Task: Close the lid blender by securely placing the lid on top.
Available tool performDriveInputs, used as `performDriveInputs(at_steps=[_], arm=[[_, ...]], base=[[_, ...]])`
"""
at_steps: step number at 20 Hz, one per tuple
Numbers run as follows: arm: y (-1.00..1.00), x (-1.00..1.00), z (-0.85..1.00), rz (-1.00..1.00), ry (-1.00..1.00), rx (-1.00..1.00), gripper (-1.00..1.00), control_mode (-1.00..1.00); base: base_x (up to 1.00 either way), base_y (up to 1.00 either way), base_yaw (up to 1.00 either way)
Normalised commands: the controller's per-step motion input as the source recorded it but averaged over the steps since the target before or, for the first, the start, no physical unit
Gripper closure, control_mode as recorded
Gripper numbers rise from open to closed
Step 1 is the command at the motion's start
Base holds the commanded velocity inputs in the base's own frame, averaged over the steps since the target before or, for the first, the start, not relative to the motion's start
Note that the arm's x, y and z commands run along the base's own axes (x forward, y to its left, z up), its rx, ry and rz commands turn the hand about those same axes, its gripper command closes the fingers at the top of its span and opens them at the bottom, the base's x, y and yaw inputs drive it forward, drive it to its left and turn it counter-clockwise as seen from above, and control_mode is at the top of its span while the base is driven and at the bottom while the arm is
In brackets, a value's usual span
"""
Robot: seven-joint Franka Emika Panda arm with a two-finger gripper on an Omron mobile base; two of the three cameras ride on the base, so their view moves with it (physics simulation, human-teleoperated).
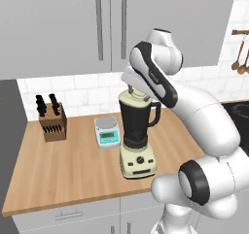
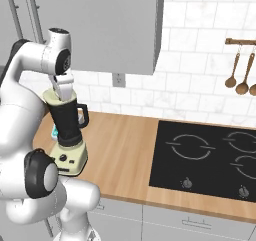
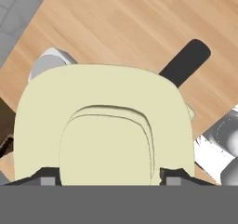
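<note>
We find the blender point(image 1: 137, 136) standing upright at centre frame in the left base view, on the wooden counter point(image 1: 63, 165), its cream base toward the counter's front edge and its dark jar with the handle pointing to the right of the frame. The lid point(image 1: 132, 98) sits on top of the jar, covering its mouth; from the hand view the pale disc point(image 3: 104, 125) takes up the middle of the frame with its raised knob at centre, and the jar handle shows as a dark bar in the upper right. The gripper point(image 1: 132, 90) hangs directly over the lid, fingers pointing down at the knob. In the hand view the two dark fingertips point(image 3: 46, 179) stand apart on either side of the knob, so we record the jaws as spread and not clamping the lid. Just left of the blender a white and teal scale point(image 1: 107, 132) rests on the counter; a knife block point(image 1: 52, 121) stands farther left, by the wall.
</note>
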Motion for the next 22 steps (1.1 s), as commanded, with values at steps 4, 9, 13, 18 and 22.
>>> performDriveInputs(at_steps=[4,9,13,18,22], arm=[[0.0,0.0,0.0,0.0,-0.11,0.0,-1.0,-1.0],[0.0,0.0,0.0,0.0,-0.08,0.0,-1.0,-1.0],[0.0,-0.01,-0.14,0.0,0.0,0.0,-1.0,-1.0],[0.0,-0.27,0.17,0.0,-0.13,0.0,-1.0,-1.0],[0.0,-0.37,0.02,0.0,-0.15,0.0,-1.0,-1.0]], base=[[0.0,0.0,0.0],[0.0,0.0,0.0],[0.0,0.0,0.0],[0.0,0.0,0.0],[0.0,0.0,0.0]])
